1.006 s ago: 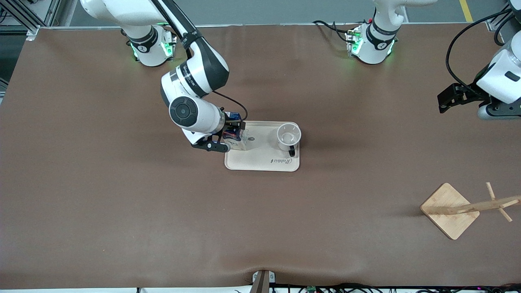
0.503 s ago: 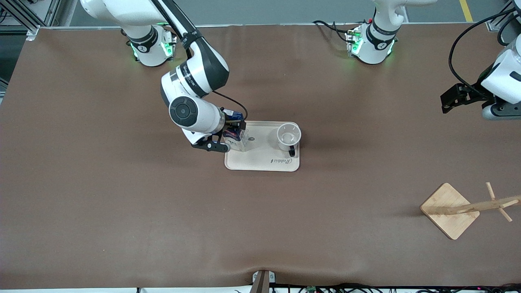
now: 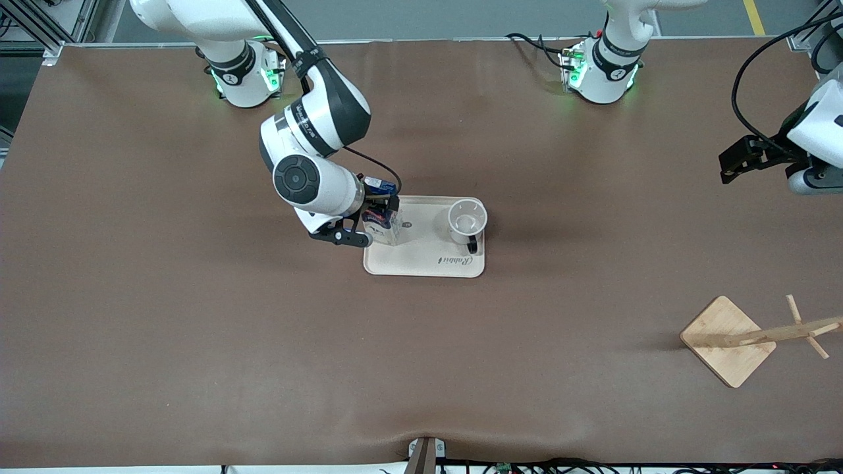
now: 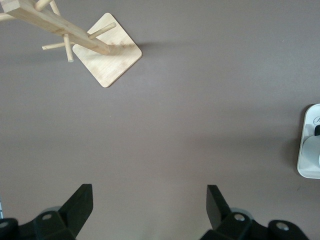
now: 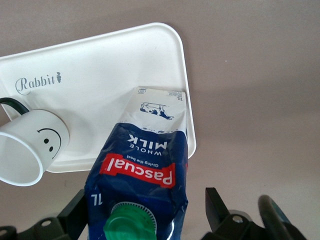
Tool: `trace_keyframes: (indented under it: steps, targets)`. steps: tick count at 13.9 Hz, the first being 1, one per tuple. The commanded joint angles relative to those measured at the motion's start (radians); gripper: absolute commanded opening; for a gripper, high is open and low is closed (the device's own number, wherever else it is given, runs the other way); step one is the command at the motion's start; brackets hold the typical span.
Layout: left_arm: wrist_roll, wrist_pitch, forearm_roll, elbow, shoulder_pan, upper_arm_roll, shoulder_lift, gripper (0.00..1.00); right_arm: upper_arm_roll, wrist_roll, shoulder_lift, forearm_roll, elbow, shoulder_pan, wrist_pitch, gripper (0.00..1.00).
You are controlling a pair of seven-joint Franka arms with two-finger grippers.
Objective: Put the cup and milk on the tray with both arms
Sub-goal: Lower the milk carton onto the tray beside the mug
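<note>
The milk (image 3: 382,228) stands upright on the tray (image 3: 421,262), at the end toward the right arm. The cup (image 3: 467,220) stands upright on the tray's other end, handle toward the front camera. My right gripper (image 3: 380,209) is open around the milk's top. In the right wrist view the milk (image 5: 145,160) sits between the fingers of the right gripper (image 5: 145,200), with a gap on one side; the cup (image 5: 30,150) and tray (image 5: 100,65) show there too. My left gripper (image 3: 730,168) is open and empty, raised over the left arm's end of the table (image 4: 150,192).
A bamboo mug tree (image 3: 728,339) with a square base lies toward the left arm's end, nearer the front camera; it also shows in the left wrist view (image 4: 107,50). A corner of the tray (image 4: 310,150) shows at that view's edge. Brown mat covers the table.
My left arm has drawn back farther toward its end of the table. My right gripper has stayed at the milk on the tray, shifting only slightly.
</note>
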Motion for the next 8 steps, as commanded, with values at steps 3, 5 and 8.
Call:
trace_keyframes:
  steps: [3, 5, 8]
  targets:
    - [0.013, -0.016, -0.02, 0.0, 0.005, 0.001, -0.017, 1.0, -0.011, 0.024, 0.017, -0.009, 0.045, 0.028, -0.004, 1.0]
    - [0.011, -0.023, -0.02, -0.002, 0.003, -0.002, -0.017, 1.0, -0.011, 0.023, 0.019, -0.009, 0.049, 0.028, -0.004, 1.0]
    - [0.011, -0.025, -0.02, -0.002, 0.003, -0.004, -0.017, 1.0, -0.011, 0.023, 0.019, -0.009, 0.057, 0.031, -0.004, 1.0]
